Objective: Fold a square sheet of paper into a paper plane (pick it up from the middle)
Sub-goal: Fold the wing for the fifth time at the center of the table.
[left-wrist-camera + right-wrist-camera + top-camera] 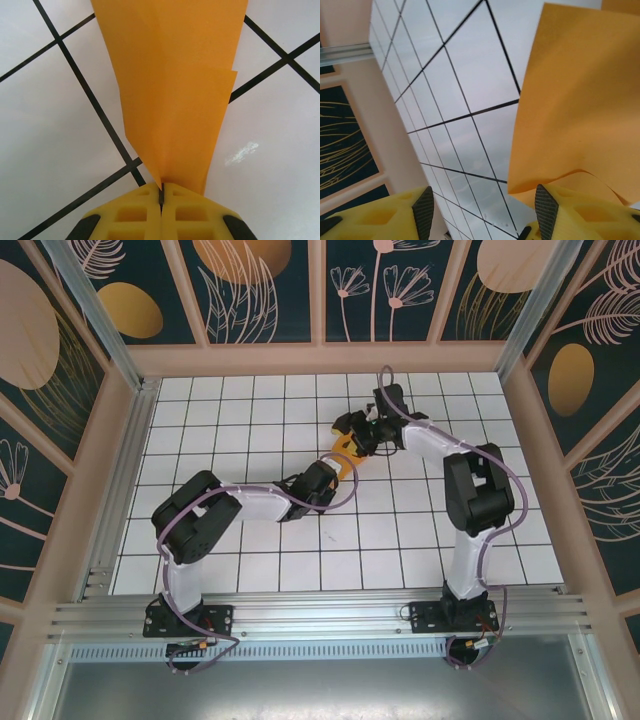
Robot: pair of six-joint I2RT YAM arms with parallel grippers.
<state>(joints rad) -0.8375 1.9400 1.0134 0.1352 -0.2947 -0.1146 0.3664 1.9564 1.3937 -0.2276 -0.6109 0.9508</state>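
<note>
The paper plane (345, 454) is bright-orange paper folded into a narrow tapering shape, held a little above the white grid table between the two grippers. In the left wrist view its layered flaps (170, 90) narrow down to a point that enters the closed yellow jaws of my left gripper (162, 197), which is shut on it. My right gripper (482, 205) stands open. The paper's wide end (580, 100) lies against the outer side of its right finger (546, 210), with nothing between the pads. In the top view the right gripper (358, 432) sits just beyond the paper and the left gripper (333, 472) just before it.
The white grid table (250, 540) is boxed in by patterned walls (60, 350) with wooden frames at the back and sides. An aluminium rail (320, 615) runs along the near edge by the arm bases. The wall stands close on the left in the right wrist view (350, 135).
</note>
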